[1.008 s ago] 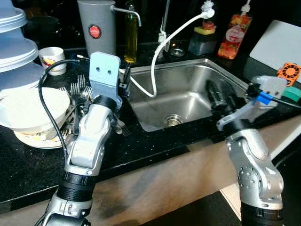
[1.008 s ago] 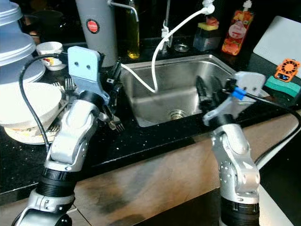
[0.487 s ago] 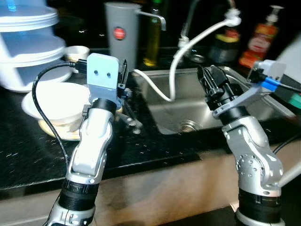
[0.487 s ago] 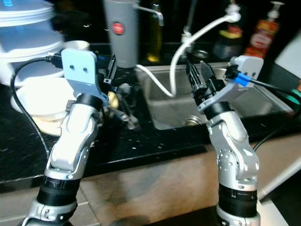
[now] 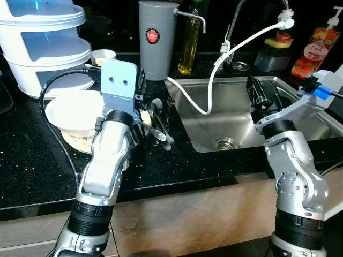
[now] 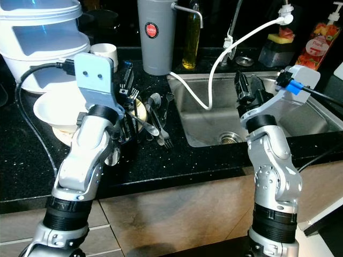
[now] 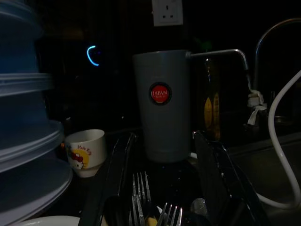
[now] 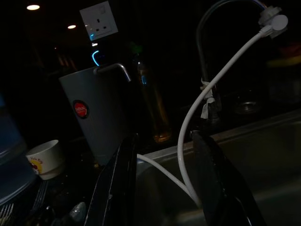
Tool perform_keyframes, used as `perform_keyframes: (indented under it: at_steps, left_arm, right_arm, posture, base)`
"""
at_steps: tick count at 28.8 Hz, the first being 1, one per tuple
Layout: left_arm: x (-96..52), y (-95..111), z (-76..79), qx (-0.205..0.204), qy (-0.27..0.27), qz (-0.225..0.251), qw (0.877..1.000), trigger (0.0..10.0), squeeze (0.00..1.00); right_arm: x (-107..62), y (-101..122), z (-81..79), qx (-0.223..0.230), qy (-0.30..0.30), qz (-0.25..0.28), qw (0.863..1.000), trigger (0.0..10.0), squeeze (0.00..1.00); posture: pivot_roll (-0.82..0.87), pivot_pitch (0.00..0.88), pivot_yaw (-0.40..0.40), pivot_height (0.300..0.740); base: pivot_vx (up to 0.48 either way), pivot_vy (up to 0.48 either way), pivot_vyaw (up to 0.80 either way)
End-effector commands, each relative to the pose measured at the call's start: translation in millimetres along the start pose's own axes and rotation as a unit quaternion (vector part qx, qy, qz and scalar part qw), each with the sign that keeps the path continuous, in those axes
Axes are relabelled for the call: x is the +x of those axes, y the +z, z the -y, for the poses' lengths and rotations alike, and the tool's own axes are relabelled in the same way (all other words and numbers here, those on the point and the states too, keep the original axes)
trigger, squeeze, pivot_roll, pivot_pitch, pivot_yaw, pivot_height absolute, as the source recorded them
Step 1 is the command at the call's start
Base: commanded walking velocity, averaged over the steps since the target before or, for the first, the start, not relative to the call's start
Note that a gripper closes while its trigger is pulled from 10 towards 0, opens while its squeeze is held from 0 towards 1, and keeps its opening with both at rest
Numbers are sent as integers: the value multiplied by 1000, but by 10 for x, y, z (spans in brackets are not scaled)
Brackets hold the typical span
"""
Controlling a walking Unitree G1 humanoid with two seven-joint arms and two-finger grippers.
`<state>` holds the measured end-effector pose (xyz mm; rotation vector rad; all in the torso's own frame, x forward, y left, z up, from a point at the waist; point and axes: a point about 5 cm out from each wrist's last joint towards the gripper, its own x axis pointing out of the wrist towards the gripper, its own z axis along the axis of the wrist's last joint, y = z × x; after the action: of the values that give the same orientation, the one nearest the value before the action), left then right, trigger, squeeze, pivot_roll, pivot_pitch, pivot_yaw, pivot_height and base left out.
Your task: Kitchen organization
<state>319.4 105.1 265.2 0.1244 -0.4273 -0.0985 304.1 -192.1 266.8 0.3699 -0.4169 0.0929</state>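
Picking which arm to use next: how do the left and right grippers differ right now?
The left gripper hangs over the cutlery on the counter beside the white bowl; the right gripper is over the sink, near the white hose. The left has forks just below its fingers; the right has nothing between its fingers. Both are open, holding nothing, and face the grey canister.

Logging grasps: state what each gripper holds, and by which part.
Nothing is held. Left gripper open above the cutlery; right gripper open over the sink.
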Motion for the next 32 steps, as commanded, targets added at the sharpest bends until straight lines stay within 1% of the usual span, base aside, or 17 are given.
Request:
perform_keyframes:
  at_steps: [1,4,5,6,21,22,25,32]
  left_arm:
    - [21,-4,29,-5,-2,-7,1000,10000,0]
    - [28,-29,24,2,3,-16,1000,10000,0]
    - [31,-38,23,3,4,-18,1000,10000,47]
    - [31,-47,21,2,5,-20,1000,10000,59]
    - [44,-51,-3,-2,9,-24,1000,10000,47]
    - [44,-52,-7,-5,12,-25,1000,10000,47]
    - [50,-54,-20,-8,19,-29,999,10000,4]
    - [53,-61,-38,-8,24,-31,999,10000,0]
  right_arm:
    - [-13,7,52,-3,-11,0,1000,10000,0]
    - [-11,5,49,-4,-11,-1,1000,10000,0]
    - [-10,1,44,-5,-11,-2,1000,10000,0]
    - [-11,-4,36,-6,-10,-3,1000,10000,0]
    - [-24,-27,33,-5,-10,-8,1000,10000,0]
    - [-26,-29,34,-5,-10,-8,1000,10000,0]
    - [-26,-32,36,-5,-10,-9,1000,10000,0]
    - [-30,-41,37,-4,-9,-10,1000,10000,0]
  posture:
    - [-29,0,-33,740]
    - [-30,0,-33,740]
    - [-30,0,-33,740]
    - [-30,0,-34,740]
    - [-29,0,-34,740]
    - [-29,0,-34,740]
    - [-29,0,-34,740]
    - [-29,0,-34,740]
  base:
    - [0,0,0]
    - [0,-283,0]
    - [0,-390,0]
    - [0,-386,0]
    - [0,-364,0]
    - [0,0,0]
    - [0,0,0]
    - [0,0,0]
